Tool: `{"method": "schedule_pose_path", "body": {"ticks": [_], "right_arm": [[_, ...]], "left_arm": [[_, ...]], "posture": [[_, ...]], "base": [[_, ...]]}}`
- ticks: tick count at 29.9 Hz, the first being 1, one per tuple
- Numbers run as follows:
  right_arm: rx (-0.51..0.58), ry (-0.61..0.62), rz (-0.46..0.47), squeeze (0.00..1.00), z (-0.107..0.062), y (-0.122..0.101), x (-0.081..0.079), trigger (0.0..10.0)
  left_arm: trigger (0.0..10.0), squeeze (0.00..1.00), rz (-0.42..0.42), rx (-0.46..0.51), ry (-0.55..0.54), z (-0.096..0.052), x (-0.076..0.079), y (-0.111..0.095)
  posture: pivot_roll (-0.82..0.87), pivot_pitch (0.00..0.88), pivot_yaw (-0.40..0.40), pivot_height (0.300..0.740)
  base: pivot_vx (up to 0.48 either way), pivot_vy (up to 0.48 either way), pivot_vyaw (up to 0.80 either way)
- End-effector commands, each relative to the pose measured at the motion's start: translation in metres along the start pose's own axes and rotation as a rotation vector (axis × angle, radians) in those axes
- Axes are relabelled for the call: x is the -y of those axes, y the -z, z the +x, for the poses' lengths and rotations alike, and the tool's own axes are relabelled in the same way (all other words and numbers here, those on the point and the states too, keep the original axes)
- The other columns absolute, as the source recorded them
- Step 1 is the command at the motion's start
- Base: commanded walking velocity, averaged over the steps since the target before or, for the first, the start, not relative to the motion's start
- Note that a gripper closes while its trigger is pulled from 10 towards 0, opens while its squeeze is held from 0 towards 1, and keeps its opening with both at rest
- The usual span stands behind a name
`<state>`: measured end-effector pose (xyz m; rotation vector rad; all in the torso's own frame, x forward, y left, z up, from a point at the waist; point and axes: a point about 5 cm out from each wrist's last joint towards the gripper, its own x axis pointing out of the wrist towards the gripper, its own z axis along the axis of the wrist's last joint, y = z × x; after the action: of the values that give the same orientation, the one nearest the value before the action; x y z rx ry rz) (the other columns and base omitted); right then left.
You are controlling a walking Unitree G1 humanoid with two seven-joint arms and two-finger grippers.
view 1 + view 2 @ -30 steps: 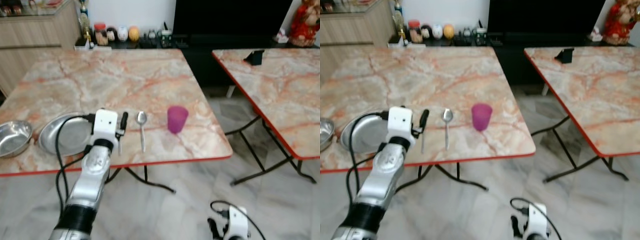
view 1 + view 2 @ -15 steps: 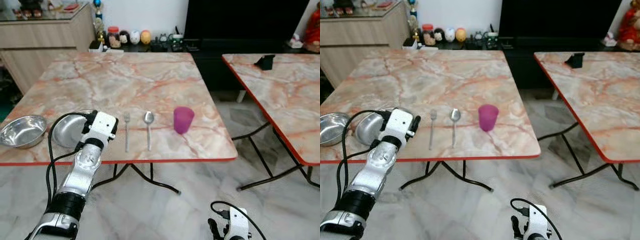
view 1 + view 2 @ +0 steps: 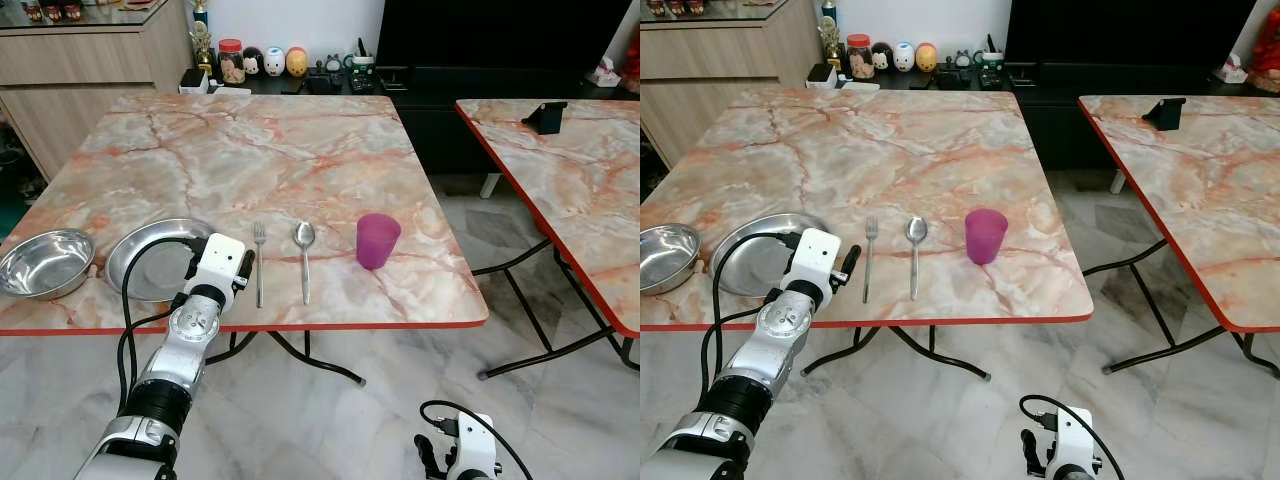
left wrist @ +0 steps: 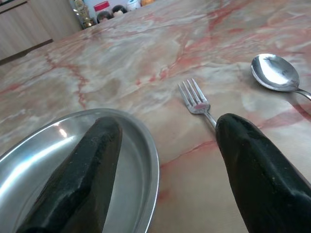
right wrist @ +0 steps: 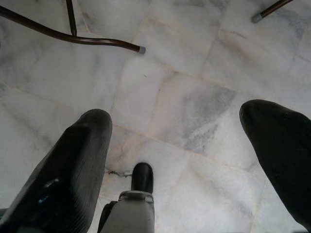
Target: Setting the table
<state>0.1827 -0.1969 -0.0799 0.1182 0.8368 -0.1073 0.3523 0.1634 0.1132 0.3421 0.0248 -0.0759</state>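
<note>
The counter [image 3: 250,150] is a square slab of pink-veined marble pattern with a thin red rim, standing on dark folding legs over a pale grey-veined marble tile floor [image 3: 330,420]. The left hand [image 4: 160,160] hovers low over its near edge, its two black fingers [image 4: 82,170] spread wide and holding nothing. One finger hangs above the rim of the round steel plate [image 3: 135,255], the other over the handle of the fork [image 3: 259,262]. The plate is shallow and shiny, its bare centre reflecting light. Beyond the plate, farther from the hand on that side, sits a smaller, deeper steel bowl [image 3: 45,262], close to the plate's rim; whether they touch cannot be told. On the hand's other side the fork lies flat, tines pointing away from the near edge, just beside the plate. The steel spoon [image 3: 304,256] lies parallel to the fork, bowl end also away from the edge, with a narrow gap between them. Past the spoon stands an upright translucent purple cup [image 3: 378,240], tapered toward its base. All these pieces sit in a row along the near edge; the wide far part of the counter behind them is bare marble. A second counter [image 3: 580,180] of the same pattern stands well apart, with open floor between. The right hand [image 5: 180,160] hangs over the floor, fingers spread wide and empty.
</note>
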Motion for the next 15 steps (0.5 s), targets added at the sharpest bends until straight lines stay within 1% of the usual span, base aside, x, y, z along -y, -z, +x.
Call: {"method": "schedule_pose_path", "body": {"ticks": [1,5,11,12,14,15], "right_arm": [[-0.005,0.000,-0.011,0.00,0.000,0.000,0.001,10.0],[-0.005,-0.003,-0.013,0.00,0.000,-0.001,0.000,10.0],[-0.004,-0.004,-0.011,0.00,0.000,-0.001,0.000,10.0],[-0.003,-0.003,-0.009,0.00,0.000,-0.001,0.000,10.0],[-0.003,-0.003,-0.008,0.00,0.000,-0.001,0.000,10.0],[-0.003,-0.002,-0.007,0.00,0.000,-0.001,0.000,10.0]], "left_arm": [[10.0,0.00,0.001,-0.001,-0.007,-0.002,-0.004,0.001],[10.0,0.00,0.038,-0.011,0.002,-0.003,-0.004,0.004],[10.0,0.00,0.040,-0.027,0.005,-0.002,-0.003,0.009],[10.0,0.00,0.073,-0.048,0.014,-0.001,-0.003,0.011],[10.0,0.00,0.086,-0.067,0.020,0.000,-0.004,0.013],[10.0,0.00,0.078,-0.072,0.022,0.000,-0.004,0.013]], "posture": [[0.08,0.000,-0.062,0.740],[0.08,0.000,-0.062,0.740],[0.08,0.000,-0.060,0.740],[0.08,0.000,-0.060,0.740],[0.08,0.000,-0.060,0.740],[0.08,0.000,-0.060,0.740]], "base": [[0.000,0.000,0.00],[0.000,0.000,0.00],[0.000,0.000,0.00],[0.000,0.000,0.00],[0.000,0.000,0.00],[0.000,0.000,0.00]]}}
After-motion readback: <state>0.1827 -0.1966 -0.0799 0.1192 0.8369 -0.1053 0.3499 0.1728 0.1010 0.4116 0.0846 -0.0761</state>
